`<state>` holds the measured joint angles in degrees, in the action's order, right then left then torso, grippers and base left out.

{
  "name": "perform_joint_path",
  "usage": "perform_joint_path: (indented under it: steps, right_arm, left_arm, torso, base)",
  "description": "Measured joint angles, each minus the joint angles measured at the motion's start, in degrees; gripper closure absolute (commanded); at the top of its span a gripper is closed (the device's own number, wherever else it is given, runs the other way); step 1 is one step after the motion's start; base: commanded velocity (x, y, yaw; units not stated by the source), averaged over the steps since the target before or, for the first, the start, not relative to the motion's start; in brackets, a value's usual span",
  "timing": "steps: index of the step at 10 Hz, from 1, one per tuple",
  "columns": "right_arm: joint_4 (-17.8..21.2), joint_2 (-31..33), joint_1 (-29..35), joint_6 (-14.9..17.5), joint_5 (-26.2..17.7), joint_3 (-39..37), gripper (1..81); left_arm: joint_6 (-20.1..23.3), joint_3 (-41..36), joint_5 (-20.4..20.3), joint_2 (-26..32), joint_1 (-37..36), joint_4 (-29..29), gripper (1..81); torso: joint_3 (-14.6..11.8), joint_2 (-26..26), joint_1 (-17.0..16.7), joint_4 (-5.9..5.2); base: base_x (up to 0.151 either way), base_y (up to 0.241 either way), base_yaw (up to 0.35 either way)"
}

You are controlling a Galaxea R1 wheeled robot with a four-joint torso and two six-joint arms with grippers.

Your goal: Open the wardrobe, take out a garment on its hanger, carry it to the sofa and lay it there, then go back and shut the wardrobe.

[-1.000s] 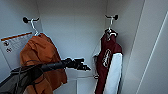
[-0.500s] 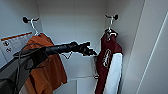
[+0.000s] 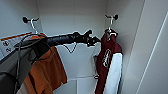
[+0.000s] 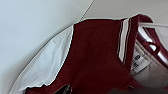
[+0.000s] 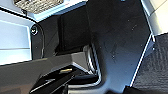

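The left claw (image 3: 94, 40) is at the end of the left arm, just beside the collar of the garment (image 3: 108, 56), and I cannot tell how far it is open or whether it has hold of anything. The left arm (image 3: 60, 40) comes in from the left side of the head view and is stretched almost level across the inside of the wardrobe (image 3: 75, 22), with dark cables looping along it. Going from left to right: first a dark hook on the left side wall carries an orange-rust garment (image 3: 47, 72), which hangs down behind the arm; then there is the bare white back wall; then the garment, dark red with white sleeves and a light mark on the chest. It hangs from the hanger (image 3: 110, 23), whose curved hook sits over a second dark hook (image 3: 115, 17) high in the right corner. Its long axis is vertical, collar up and hem down, and its front is turned toward the middle of the wardrobe. In the left wrist view the garment (image 4: 100, 62) is very near, with a white sleeve, a striped collar and a small white label inside the neck. The wardrobe walls are plain white, and its right side panel (image 3: 150, 55) stands at the right.
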<state>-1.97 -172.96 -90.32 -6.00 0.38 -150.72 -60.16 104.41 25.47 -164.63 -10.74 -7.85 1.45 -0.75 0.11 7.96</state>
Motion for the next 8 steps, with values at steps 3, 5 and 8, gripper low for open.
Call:
perform_joint_path:
  steps: [3, 5, 8]
  right_arm:
    - [0.0, 0.0, 0.0, 0.0, 0.0, 0.0, 1.0]
    - [0.0, -0.4, 0.0, 0.0, 0.0, 0.0, 1.0]
    - [0.0, -1.0, 0.0, 0.0, 0.0, -0.4, 1.0]
  left_arm:
    - [-2.7, 5.0, -6.2, -2.2, -1.3, 3.9, 1.0]
    - [-3.1, 7.7, -8.8, -6.1, -2.3, 4.6, 1.0]
    - [-4.4, 12.0, -12.5, -10.3, -2.2, 5.4, 1.0]
  torso:
    - [0.0, 0.0, 0.0, 0.00]
    - [0.0, 0.0, 0.0, 0.00]
    - [0.0, 0.0, 0.0, 0.00]
  base:
    - [0.000, 0.000, 0.000]
    - [0.000, 0.000, 0.000]
    - [0.000, 0.000, 0.000]
